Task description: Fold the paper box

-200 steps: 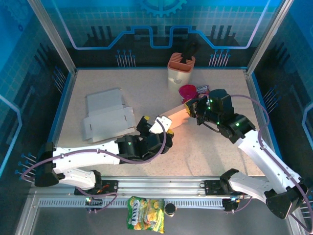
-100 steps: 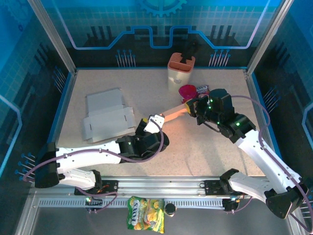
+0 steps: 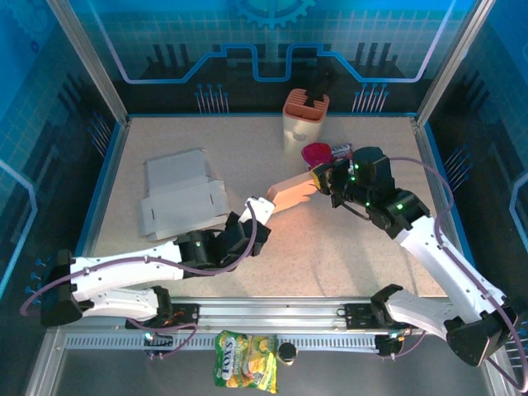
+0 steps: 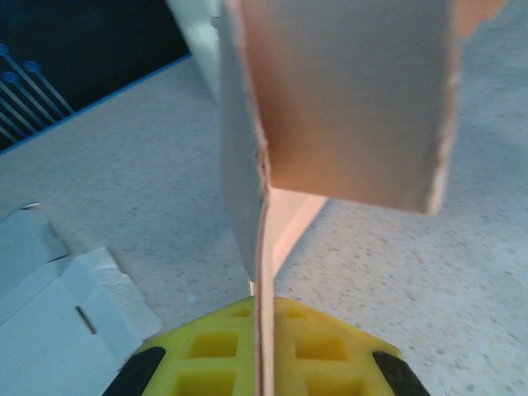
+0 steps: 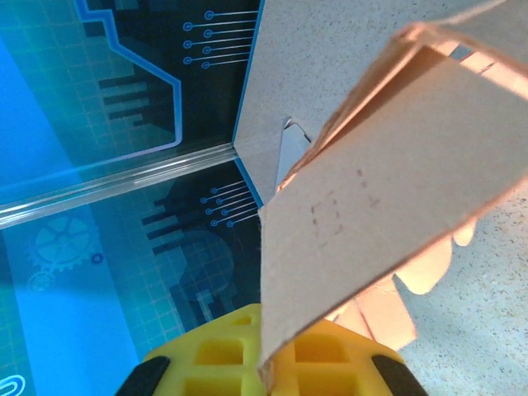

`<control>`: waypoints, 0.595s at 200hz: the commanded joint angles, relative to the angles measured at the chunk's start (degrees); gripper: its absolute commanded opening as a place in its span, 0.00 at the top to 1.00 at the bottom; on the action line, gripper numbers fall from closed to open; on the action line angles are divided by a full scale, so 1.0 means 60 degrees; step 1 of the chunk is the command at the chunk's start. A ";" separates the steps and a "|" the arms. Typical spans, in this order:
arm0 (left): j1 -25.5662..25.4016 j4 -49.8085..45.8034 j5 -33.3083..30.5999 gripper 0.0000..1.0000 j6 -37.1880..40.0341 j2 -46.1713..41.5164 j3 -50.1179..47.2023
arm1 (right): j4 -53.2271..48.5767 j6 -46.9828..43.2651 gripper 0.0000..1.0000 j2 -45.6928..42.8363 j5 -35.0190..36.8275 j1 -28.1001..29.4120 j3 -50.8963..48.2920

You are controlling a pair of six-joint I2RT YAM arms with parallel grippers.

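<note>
Now, starting at the left, a flat white box blank (image 3: 180,198) lies untouched on the table (image 3: 346,247), well apart from the work. Just right of it, the left fingers (image 3: 256,209) have snapped closed on the near-left end of the paper box (image 3: 289,192); in the left wrist view a thin panel edge (image 4: 264,272) runs straight down between the yellow pads. A second ago they stood wide around that end, and the left arm reached further right; it has since drawn back toward the left, and the box looks stretched straighter. The box hangs above the middle of the table, slanting up toward the far right, part-opened with one flap bent over. At its far-right end the right fingers (image 3: 324,176) stay clamped on a panel (image 5: 388,247), hardly moved. With both ends pinched, the box can likely be creased or opened between the two arms, though a thin-edge hold may slip or tear. Beyond the right fingers stand a pink cup (image 3: 316,154) and an orange-topped holder (image 3: 304,120).
</note>
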 commanded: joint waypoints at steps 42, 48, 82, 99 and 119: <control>-0.0011 0.0073 0.1513 1.00 -0.0597 0.0161 0.0732 | 0.0159 -0.0727 0.85 0.0356 -0.0068 -0.0178 0.0092; -0.0020 0.0073 0.1510 1.00 -0.0597 0.0190 0.0736 | 0.0118 -0.0773 0.84 0.0354 -0.0050 -0.0140 0.0115; -0.0021 0.0117 0.1470 1.00 -0.0569 0.0396 0.0829 | 0.0155 -0.0862 0.78 0.0354 -0.0031 0.0028 0.0041; -0.0012 0.0102 0.1496 1.00 -0.0561 0.0480 0.0911 | 0.0224 -0.0892 0.77 0.0305 -0.0001 0.0070 -0.0023; -0.0009 0.0030 0.1519 1.00 -0.0538 0.0595 0.1042 | 0.0103 -0.1015 0.73 0.0240 0.0182 0.0202 0.0103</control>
